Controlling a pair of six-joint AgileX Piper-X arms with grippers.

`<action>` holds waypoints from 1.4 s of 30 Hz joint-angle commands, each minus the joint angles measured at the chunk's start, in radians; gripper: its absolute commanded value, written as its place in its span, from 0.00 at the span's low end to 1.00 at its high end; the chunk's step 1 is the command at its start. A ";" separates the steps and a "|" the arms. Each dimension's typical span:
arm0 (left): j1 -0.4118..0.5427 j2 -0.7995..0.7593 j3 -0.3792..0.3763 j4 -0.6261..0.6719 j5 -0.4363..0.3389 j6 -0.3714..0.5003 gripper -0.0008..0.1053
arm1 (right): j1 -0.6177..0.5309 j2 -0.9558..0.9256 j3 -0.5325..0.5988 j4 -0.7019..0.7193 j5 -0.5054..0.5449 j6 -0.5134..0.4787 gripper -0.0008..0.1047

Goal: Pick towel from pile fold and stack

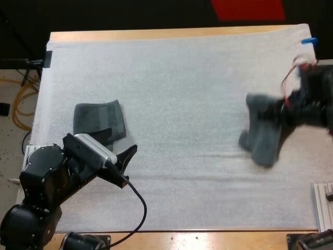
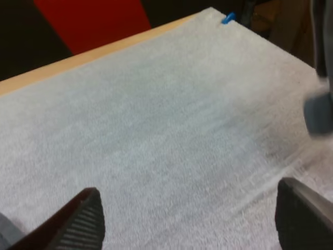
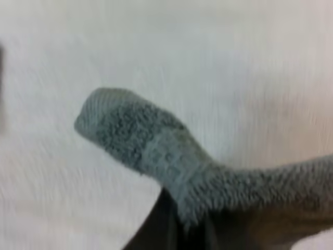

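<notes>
Right gripper (image 1: 281, 112): clenched on a dark grey-green towel (image 1: 263, 138), which hangs bunched from it above the white mat (image 1: 182, 78), near the mat's right edge.

Close view: from the right wrist, a rolled end of the towel juts out over bare mat, and the rest is gathered at the dark finger.

Left gripper (image 1: 126, 166): released, jaws wide apart and clear of everything, high over the mat near its left edge.

Folded towel (image 1: 99, 122): lies flat by the mat's left edge, about midway between the far and near edges, just beyond the left gripper. It looks like the base of the stack.

Step in hand: by the look of it, bringing the picked towel to open mat for spreading and folding.

Doing it well: aim for the bare middle of the mat, well apart from the folded towel. Lower so the hanging end touches first, then draw the cloth out flat. The free left gripper should take one corner, single layer only, so that both hold one edge.

Watch for: the cloth is bunched, so a fold made before it lies flat would likely come out crooked.
</notes>
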 commanded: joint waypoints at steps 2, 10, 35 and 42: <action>-0.003 0.000 -0.005 -0.003 -0.005 0.004 0.64 | 0.029 0.005 0.118 -0.093 -0.004 0.043 0.01; -0.003 0.000 -0.005 -0.004 -0.005 0.004 0.64 | 0.143 0.211 0.248 -0.508 -0.148 0.186 0.01; -0.003 0.000 -0.005 -0.005 -0.005 0.004 0.64 | 0.225 0.461 -0.124 -0.265 -0.006 -0.011 0.76; -0.003 0.000 -0.005 0.001 -0.005 0.004 0.64 | 0.223 0.400 0.026 -0.159 -0.034 0.005 0.70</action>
